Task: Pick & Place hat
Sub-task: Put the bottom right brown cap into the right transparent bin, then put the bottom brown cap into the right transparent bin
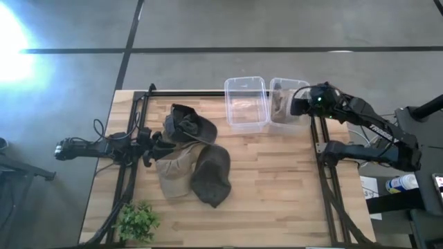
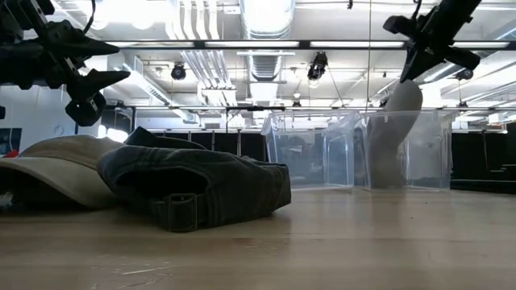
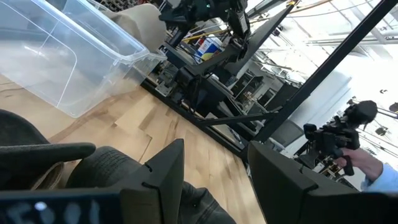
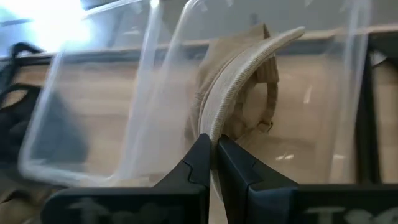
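Observation:
My right gripper (image 1: 299, 104) is over the right clear bin (image 1: 274, 122) at the table's far edge and is shut on a tan hat (image 2: 397, 121). The hat hangs down into that bin. Three more hats lie in a pile on the table: a dark one (image 1: 188, 126), a tan one (image 1: 173, 174) and an olive one (image 1: 212, 176). My left gripper (image 1: 148, 142) is open and hovers above the pile's left edge. In the left wrist view (image 3: 214, 180) the dark hat (image 3: 106, 165) shows below its fingers. My right gripper pinches the tan hat's curved brim (image 4: 219, 127) between its two fingers, at the brim's edge. The hat hangs below the fingers with its crown and strap (image 4: 261, 93) inside the right bin. I cannot tell whether its lower end touches the bin floor.
A second clear bin (image 1: 246, 123) stands just left of the right one. A small green plant (image 1: 138, 221) sits at the near left corner. Black frame rails (image 1: 325, 173) run along the table's left, right and far edges. Bare wood lies between the pile and the right rail.

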Motion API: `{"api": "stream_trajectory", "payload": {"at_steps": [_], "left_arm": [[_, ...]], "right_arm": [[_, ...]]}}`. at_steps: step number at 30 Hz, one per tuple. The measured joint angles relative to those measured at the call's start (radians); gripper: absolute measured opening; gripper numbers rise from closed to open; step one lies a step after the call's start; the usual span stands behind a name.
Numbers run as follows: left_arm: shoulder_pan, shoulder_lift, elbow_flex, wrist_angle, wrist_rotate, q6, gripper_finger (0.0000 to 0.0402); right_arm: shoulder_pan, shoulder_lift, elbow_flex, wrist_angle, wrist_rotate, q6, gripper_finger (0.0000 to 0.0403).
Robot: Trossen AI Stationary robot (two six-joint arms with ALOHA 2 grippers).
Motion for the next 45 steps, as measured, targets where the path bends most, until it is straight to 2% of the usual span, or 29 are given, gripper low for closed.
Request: {"api": "stream_trajectory", "payload": {"at_steps": [6,11,15,21,31,37,41,45], "left_arm": [[0.0,0.0,0.0,0.0,0.0,0.0,0.0172],[0.0,0.0,0.0,0.0,0.0,0.0,0.0172],[0.0,0.0,0.0,0.0,0.0,0.0,0.0172],[0.0,0.0,0.0,0.0,0.0,0.0,0.0172],[0.0,0.0,0.0,0.0,0.0,0.0,0.0172],[0.0,0.0,0.0,0.0,0.0,0.0,0.0172],[0.0,0.0,0.0,0.0,0.0,0.0,0.0172],[0.0,0.0,0.0,0.0,0.0,0.0,0.0172]], "right_arm": [[-0.176,-0.029,-0.04,0.031,-0.246,-0.044,0.0013],[-0.286,-0.014,-0.096,0.02,-0.234,-0.067,0.0013],[-0.332,0.003,-0.119,-0.007,-0.232,-0.102,0.0013],[-0.333,0.015,-0.111,-0.017,-0.194,-0.163,0.0022],[-0.333,0.022,-0.055,-0.037,-0.106,-0.217,0.0134],[-0.332,0.017,0.055,-0.105,-0.019,-0.338,0.0169],[-0.303,0.013,0.15,-0.129,-0.035,-0.418,0.0175],[-0.222,0.008,0.212,-0.131,-0.126,-0.452,0.0175]]}}
